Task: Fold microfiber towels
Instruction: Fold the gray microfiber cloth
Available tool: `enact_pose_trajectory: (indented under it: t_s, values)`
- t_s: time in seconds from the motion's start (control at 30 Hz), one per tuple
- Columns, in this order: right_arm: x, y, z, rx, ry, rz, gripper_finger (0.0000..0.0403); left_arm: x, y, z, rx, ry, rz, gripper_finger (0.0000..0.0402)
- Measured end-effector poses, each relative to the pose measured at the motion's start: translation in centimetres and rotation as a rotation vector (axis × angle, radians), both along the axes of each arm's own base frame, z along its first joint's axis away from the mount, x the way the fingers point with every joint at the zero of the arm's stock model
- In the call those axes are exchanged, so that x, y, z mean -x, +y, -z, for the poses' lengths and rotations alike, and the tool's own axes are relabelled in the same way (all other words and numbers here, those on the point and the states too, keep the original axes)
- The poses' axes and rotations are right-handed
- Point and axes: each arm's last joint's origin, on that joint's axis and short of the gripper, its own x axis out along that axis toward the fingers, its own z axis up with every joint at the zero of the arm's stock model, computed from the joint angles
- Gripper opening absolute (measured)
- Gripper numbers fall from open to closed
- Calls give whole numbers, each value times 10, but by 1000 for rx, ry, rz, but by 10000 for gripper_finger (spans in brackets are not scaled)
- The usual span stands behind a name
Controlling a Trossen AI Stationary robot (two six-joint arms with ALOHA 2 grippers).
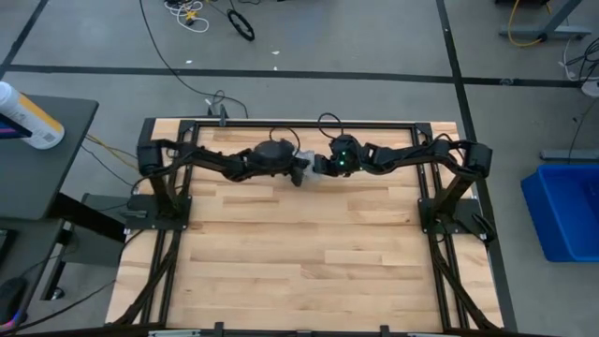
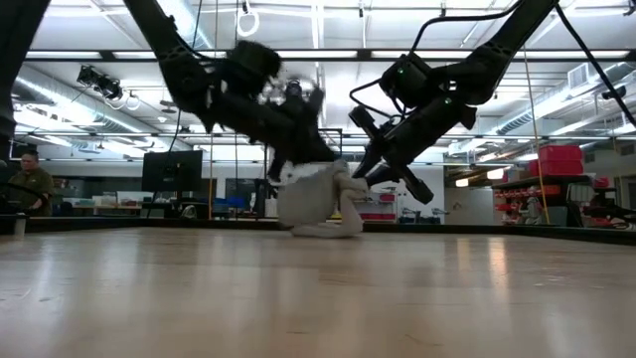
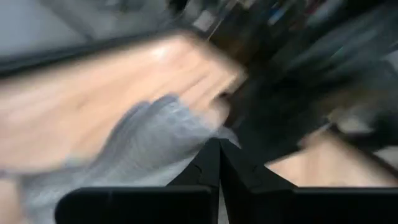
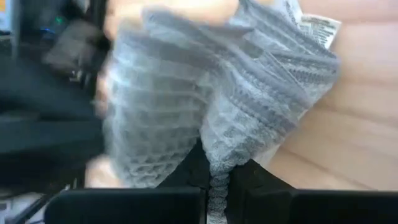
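Observation:
The pale grey-blue towel (image 1: 307,168) is bunched between my two grippers at the far middle of the table. In the low view it hangs as a crumpled bundle (image 2: 316,204) whose lower end rests on the tabletop. Its white tag (image 4: 318,28) shows at one corner. My left gripper (image 1: 298,171) comes in from the table's left and is shut on the towel; its wrist view is blurred. My right gripper (image 1: 319,167) comes in from the right and is shut on the towel. My left gripper is shut at the towel's upper left part (image 2: 290,175), slanting down from the table's left. The cloth (image 3: 155,143) reaches up to the closed fingers (image 3: 219,163), but blur hides which part they hold. My right gripper pinches a gathered fold with a hemmed edge (image 4: 217,177) between its two fingers, several layers thick, slanting down from the table's right. The towel spreads in creased folds (image 4: 186,93) beyond the fingers, its lower end (image 2: 320,231) on the table.
A black frame rail (image 1: 281,124) runs along the table's far edge just behind the arms. The bare wooden top (image 1: 299,262) stretches toward the near edge. A blue bin (image 1: 571,211) stands off the table's right. A person (image 2: 28,189) shows far off in the room.

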Motion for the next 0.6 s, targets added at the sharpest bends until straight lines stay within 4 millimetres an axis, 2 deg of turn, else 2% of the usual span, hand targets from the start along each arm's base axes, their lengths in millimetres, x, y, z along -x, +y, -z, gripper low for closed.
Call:
enact_pose_trajectory:
  t_s: [0.07,0.17,0.27,0.33,0.43,0.6]
  values:
    - [1,0,1,-8,7,-6,19,9,-3,-5,-7,-54,0,4]
    - [3,1,3,-17,37,-10,19,22,-7,3,4,-28,-10,9]
    - [5,1,6,-35,67,-5,18,33,-9,-3,2,-63,-33,23]
    - [7,2,6,-46,91,-5,18,41,-11,1,15,-34,-36,28]
    - [11,4,-3,-41,96,0,18,52,-15,-2,16,-42,-42,27]
    - [35,10,-26,-23,194,11,18,74,-21,-6,4,-42,-77,10]
